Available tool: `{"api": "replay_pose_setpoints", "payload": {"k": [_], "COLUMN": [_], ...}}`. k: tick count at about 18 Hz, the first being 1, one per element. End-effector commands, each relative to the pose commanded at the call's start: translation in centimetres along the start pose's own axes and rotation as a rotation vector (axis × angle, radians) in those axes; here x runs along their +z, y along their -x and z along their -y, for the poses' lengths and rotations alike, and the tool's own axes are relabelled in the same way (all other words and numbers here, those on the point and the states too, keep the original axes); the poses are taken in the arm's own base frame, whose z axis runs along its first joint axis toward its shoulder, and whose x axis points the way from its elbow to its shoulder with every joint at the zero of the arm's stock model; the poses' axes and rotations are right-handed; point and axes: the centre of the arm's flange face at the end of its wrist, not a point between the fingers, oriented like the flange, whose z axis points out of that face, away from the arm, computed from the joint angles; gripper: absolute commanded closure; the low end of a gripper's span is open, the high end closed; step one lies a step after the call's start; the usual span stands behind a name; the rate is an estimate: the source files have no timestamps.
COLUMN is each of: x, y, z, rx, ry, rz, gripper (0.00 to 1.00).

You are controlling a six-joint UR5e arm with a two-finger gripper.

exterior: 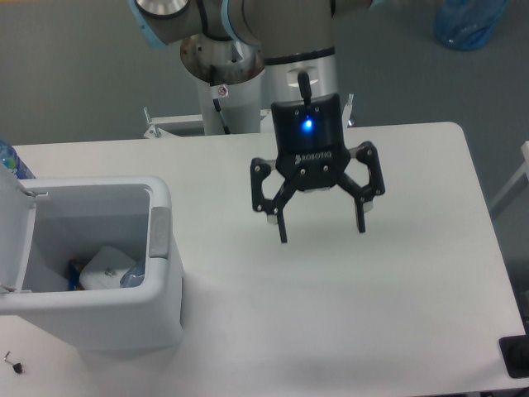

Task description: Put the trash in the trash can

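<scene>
Camera: trash (107, 269) inside trash can (161, 248), well apart from spread claw (322, 230).

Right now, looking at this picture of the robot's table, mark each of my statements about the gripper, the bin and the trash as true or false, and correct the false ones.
1. The gripper is open and holds nothing. True.
2. The trash can stands at the right edge of the table. False: it stands at the left of the picture.
3. The trash can's lid is shut. False: the bin is open and its inside shows.
4. Something already lies in the trash can. True: crumpled items lie at its bottom.
5. The gripper is inside the trash can. False: it hangs over bare table, right of the bin.
</scene>
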Motion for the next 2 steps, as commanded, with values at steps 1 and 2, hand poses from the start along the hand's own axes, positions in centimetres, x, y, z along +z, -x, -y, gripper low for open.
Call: {"api": "replay_pose_setpoints", "payload": {"k": [1, 2], "x": [0.04, -0.04], "y": [-0.12, -0.04], "z": [-0.20, -0.24], "rx": [0.009, 0.008], "ry": [0.011, 0.013], "rz": [-0.008, -0.006], "gripper": [0.00, 0.00]}}
